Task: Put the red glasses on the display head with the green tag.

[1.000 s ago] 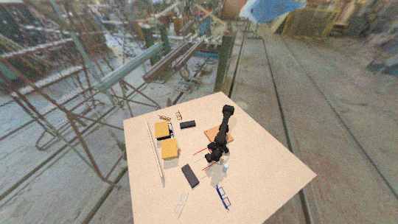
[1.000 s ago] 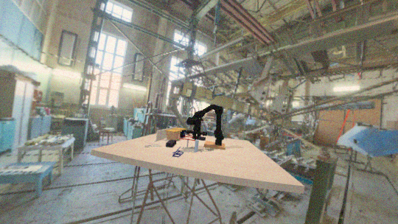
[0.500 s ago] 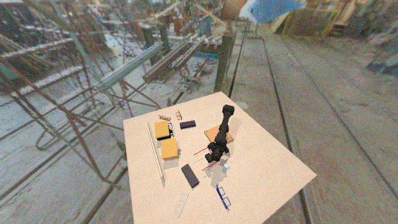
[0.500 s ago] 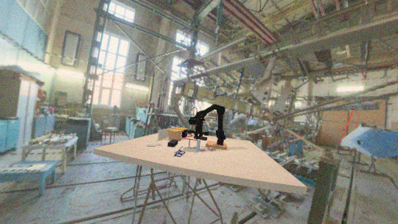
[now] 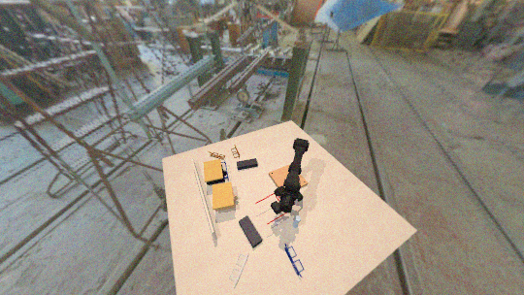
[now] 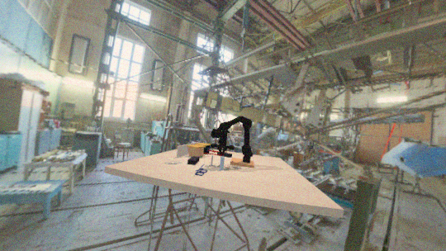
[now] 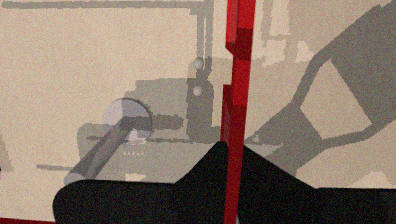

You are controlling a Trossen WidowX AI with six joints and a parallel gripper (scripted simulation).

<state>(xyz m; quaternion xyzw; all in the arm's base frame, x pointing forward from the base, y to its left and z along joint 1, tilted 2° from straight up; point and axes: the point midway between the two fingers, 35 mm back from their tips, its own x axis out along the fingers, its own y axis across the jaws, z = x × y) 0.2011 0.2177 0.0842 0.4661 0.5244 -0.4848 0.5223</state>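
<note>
The red glasses [image 5: 264,198] [image 6: 213,152] [image 7: 242,75] are held above the table, with both temples pointing left in the top view. My gripper [image 5: 279,200] [image 7: 227,150] is shut on the red glasses' front, which runs up between the black fingertips in the wrist view. A clear post with a round end [image 7: 102,150] stands below and left of the fingers. A pale blue upright piece [image 5: 297,221] [image 6: 221,163] stands close by the gripper. Pale, see-through shapes beside it look like display stand parts. I cannot make out the green tag or tell the two heads apart.
Two orange-topped boxes [image 5: 212,171] [image 5: 223,195] stand left, beside a long pale bar [image 5: 205,201]. Dark blocks [image 5: 246,164] [image 5: 250,231] lie nearby. Blue glasses [image 5: 293,259] [image 6: 201,170] and clear glasses [image 5: 239,269] lie in front; brown glasses [image 5: 235,152] lie at the back.
</note>
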